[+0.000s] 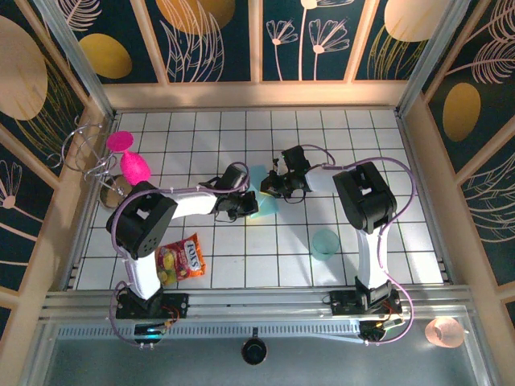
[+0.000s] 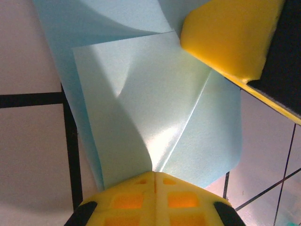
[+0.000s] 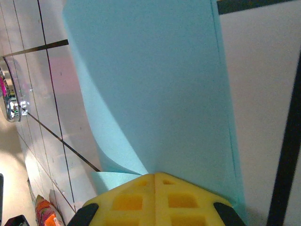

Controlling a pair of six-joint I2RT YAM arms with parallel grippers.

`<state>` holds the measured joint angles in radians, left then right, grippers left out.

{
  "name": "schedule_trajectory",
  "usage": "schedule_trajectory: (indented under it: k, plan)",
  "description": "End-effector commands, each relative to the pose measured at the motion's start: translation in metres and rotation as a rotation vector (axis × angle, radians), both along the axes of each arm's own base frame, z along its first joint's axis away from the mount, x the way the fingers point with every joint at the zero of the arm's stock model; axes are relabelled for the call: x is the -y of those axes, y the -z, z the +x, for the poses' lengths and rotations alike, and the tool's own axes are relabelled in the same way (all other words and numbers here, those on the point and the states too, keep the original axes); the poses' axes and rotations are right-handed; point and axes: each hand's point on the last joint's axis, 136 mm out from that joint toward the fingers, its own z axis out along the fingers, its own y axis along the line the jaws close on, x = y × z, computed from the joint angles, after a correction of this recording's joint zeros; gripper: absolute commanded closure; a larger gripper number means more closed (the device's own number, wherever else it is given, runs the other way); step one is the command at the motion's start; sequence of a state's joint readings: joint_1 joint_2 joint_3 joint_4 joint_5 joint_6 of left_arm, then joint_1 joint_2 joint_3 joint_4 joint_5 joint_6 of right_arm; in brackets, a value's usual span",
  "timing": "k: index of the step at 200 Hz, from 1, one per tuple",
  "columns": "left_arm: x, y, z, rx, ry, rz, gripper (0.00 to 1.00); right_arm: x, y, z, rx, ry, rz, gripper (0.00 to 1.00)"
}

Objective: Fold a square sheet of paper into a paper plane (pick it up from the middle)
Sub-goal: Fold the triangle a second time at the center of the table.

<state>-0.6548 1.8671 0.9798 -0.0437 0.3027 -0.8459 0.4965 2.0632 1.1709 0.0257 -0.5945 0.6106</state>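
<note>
- The square sheet of thin, slightly shiny light-blue paper [image 1: 261, 174] lies near the middle of the white tiled counter [image 1: 402, 161] in the top view, between the two arm tips.
- In the left wrist view the paper [image 2: 155, 108] shows diagonal creases and a folded-over layer. It rises off the tiles towards the bottom of the frame.
- The left jaws are pressed fully together, and their yellow padded fingertips [image 2: 131, 202] pinch an edge of the sheet at the bottom centre of that view.
- The right jaws are likewise closed tight. Their yellow fingertips [image 3: 127, 202] grip the sheet [image 3: 155, 84] at the bottom centre of the right wrist view, where the paper fills the middle of the frame and curls at its lower left.
- A yellow pad of the right jaws appears at the upper right of the left wrist view, against the paper's far corner.
- A round translucent teal cup [image 1: 324, 244] stands right of centre, lower in the top view, apart from the sheet.
- A red and yellow snack packet [image 1: 181, 259] lies at the lower left, beside the left arm's base.
</note>
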Motion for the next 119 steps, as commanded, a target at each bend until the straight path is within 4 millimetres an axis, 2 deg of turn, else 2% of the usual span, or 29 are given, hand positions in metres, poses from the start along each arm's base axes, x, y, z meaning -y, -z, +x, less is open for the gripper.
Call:
schedule_trajectory:
  k: [1,44,67,81,98,102,119]
  plan:
    - [-0.034,0.037,-0.042,-0.137,0.007,0.141,1.0,0.032,0.064,-0.021,-0.124,0.046,-0.192,0.99]
    - [-0.049,0.042,-0.075,-0.192,0.05,0.155,1.0,0.032,0.065,-0.021,-0.128,0.049,-0.19,0.99]
    - [-0.058,0.04,-0.084,-0.193,0.082,0.19,1.0,0.032,0.065,-0.022,-0.13,0.05,-0.187,0.99]
    - [-0.056,0.029,-0.078,-0.159,0.086,0.187,1.0,0.032,0.065,-0.022,-0.129,0.051,-0.184,0.99]
    - [-0.047,0.011,-0.061,-0.09,0.072,0.156,1.0,0.031,0.064,-0.021,-0.126,0.053,-0.18,0.99]
    - [-0.042,-0.004,-0.053,-0.047,0.065,0.125,1.0,0.031,0.064,-0.022,-0.128,0.052,-0.181,0.99]
    - [-0.025,-0.033,-0.032,0.051,0.037,0.04,1.0,0.031,0.064,-0.022,-0.129,0.054,-0.177,0.99]
